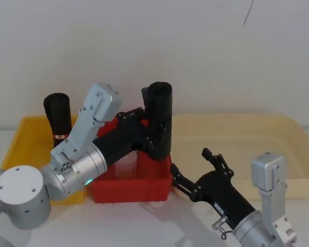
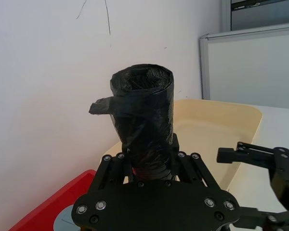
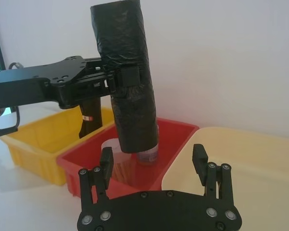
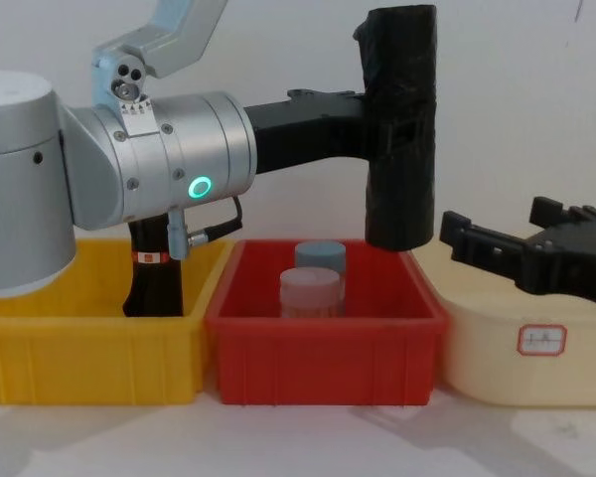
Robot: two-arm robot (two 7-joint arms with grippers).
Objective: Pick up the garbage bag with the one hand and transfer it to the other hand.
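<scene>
The garbage bag [image 1: 159,118] is a thick black crinkly roll, held nearly upright in the air. My left gripper [image 1: 153,129], on the green-ringed wrist, is shut on its middle. In the chest view the garbage bag [image 4: 402,129] hangs over the right end of the red bin [image 4: 323,348], its lower end just above the rim. In the left wrist view the garbage bag [image 2: 144,115] rises from between the fingers [image 2: 116,163]. My right gripper [image 1: 189,160] is open and empty, lower and to the right of the roll. Its fingertips [image 3: 106,155] point toward the garbage bag [image 3: 127,82].
Two lidded jars [image 4: 311,290] stand in the red bin [image 1: 129,193]. A yellow bin [image 1: 20,139] at the left holds a slimmer black roll [image 1: 58,116] with a red-and-white band. A cream tub [image 1: 247,134] sits at the right, behind my right gripper [image 4: 497,227].
</scene>
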